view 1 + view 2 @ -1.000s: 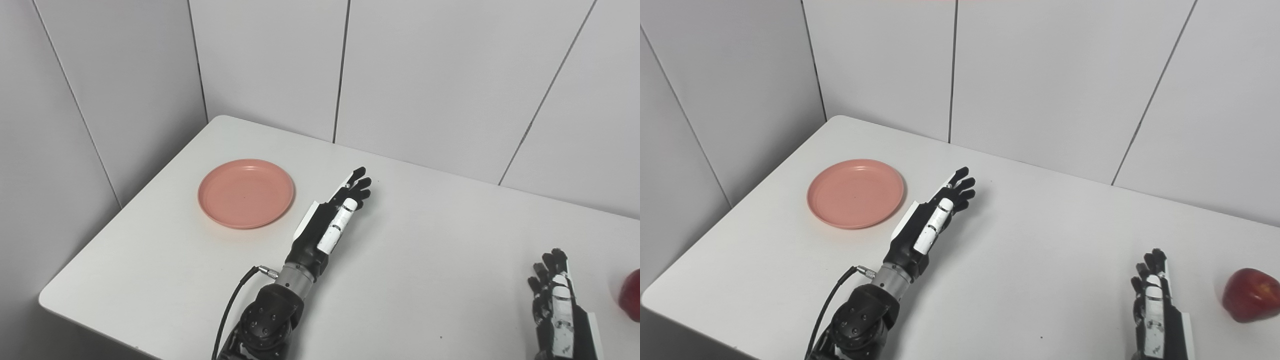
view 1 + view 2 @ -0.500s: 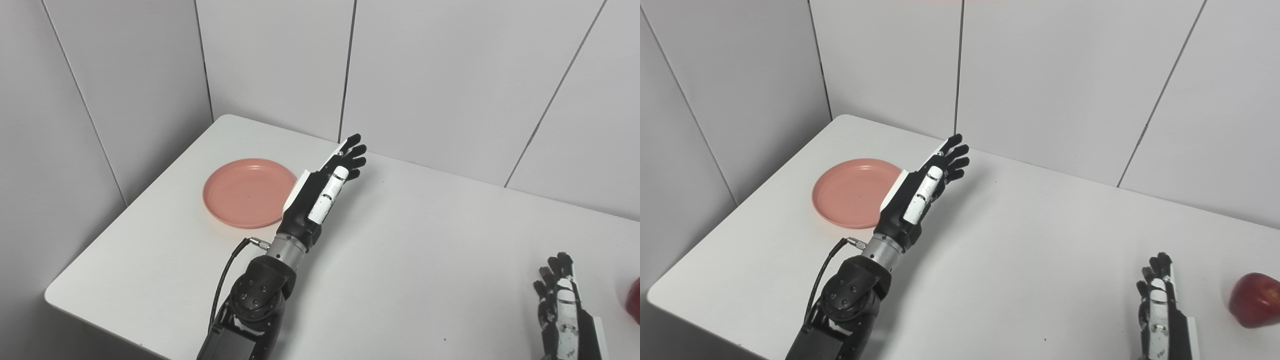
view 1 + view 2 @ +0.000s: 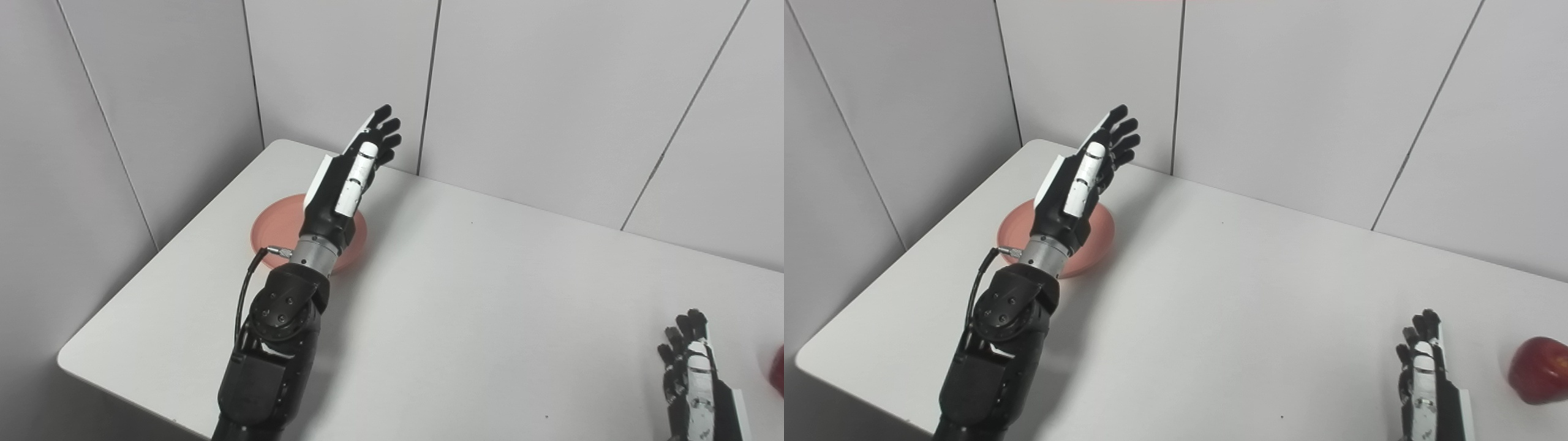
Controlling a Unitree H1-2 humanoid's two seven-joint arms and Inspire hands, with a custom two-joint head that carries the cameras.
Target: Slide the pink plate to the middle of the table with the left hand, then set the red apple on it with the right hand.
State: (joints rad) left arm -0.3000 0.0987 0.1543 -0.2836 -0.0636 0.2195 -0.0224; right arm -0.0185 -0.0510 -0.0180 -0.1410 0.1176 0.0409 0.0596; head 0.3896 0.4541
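The left hand [image 3: 349, 174] was raised above the white surface [image 3: 478, 294], its black fingers [image 3: 1119, 136] stretched out and slightly apart, the white thumb lying along its side, and it held nothing. Its wrist and forearm crossed in front of the round, shallow pink plate [image 3: 1099, 236], hiding the plate's middle; only the left and right parts of the rim showed on either side of the arm. Whatever part of the plate's dish could be seen carried nothing. The plate lay on the surface near the far left corner, beneath and behind the lifted hand, and no contact between hand and plate could be seen. The right hand [image 3: 1424, 373] was low at the near right edge of the surface, fingers extended and a little apart, gripping nothing. The glossy red apple [image 3: 1538, 369] sat on the surface just to the right of that hand, apart from it, and well away from the pink plate.
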